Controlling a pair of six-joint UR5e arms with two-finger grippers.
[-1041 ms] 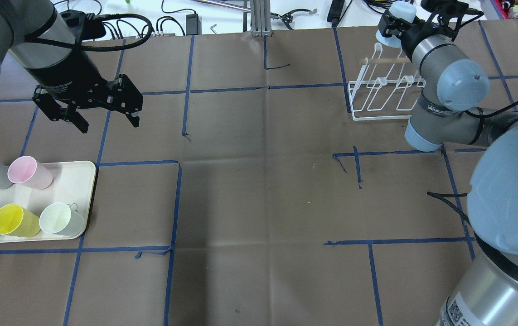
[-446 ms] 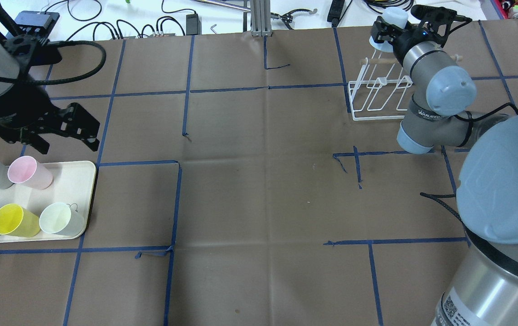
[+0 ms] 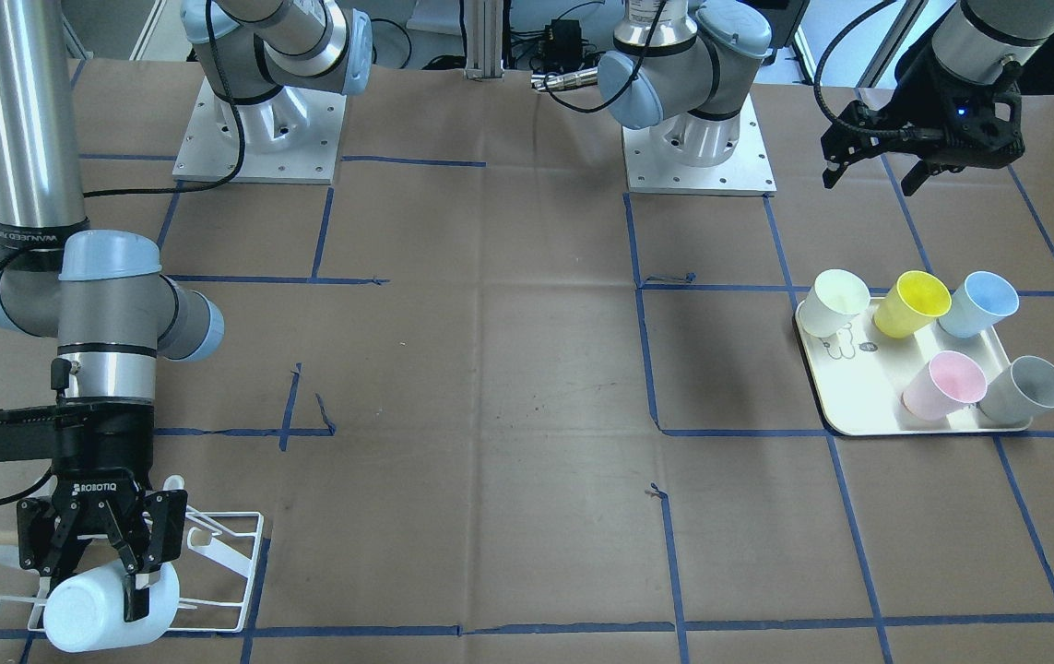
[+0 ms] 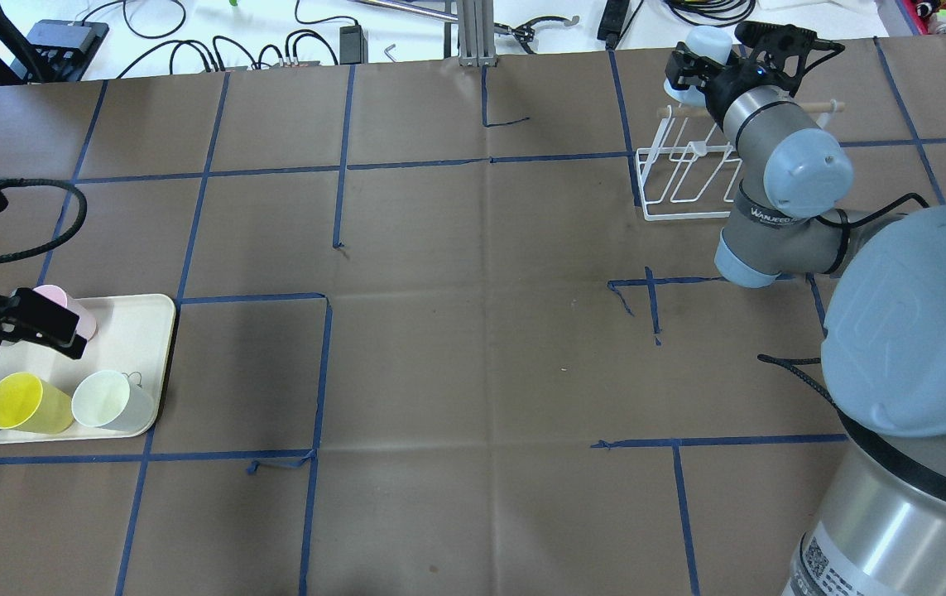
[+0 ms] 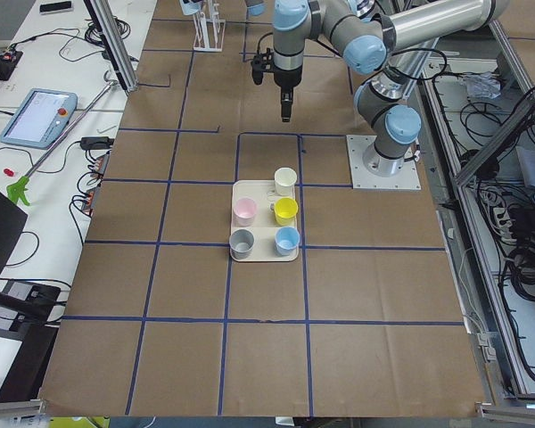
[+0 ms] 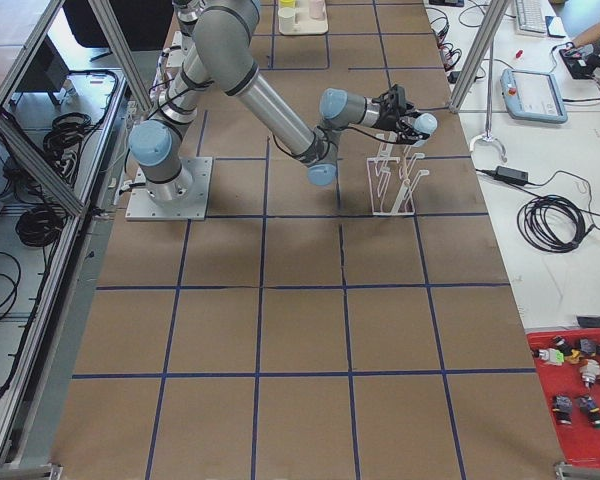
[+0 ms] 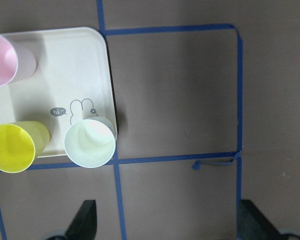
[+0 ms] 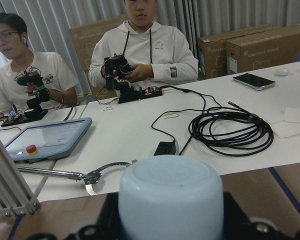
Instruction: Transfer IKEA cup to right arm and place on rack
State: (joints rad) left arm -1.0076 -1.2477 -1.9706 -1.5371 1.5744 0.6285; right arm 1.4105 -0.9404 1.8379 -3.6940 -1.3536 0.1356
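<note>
Hand [image 3: 93,590] of right arm [image 3: 107,323] level over rack [image 3: 233,546], clamped around pale cup [image 3: 84,616].

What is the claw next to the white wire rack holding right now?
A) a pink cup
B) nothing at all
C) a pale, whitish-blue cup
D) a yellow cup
C: the right gripper has its fingers closed on either side of a pale cup right at the rack.
</note>
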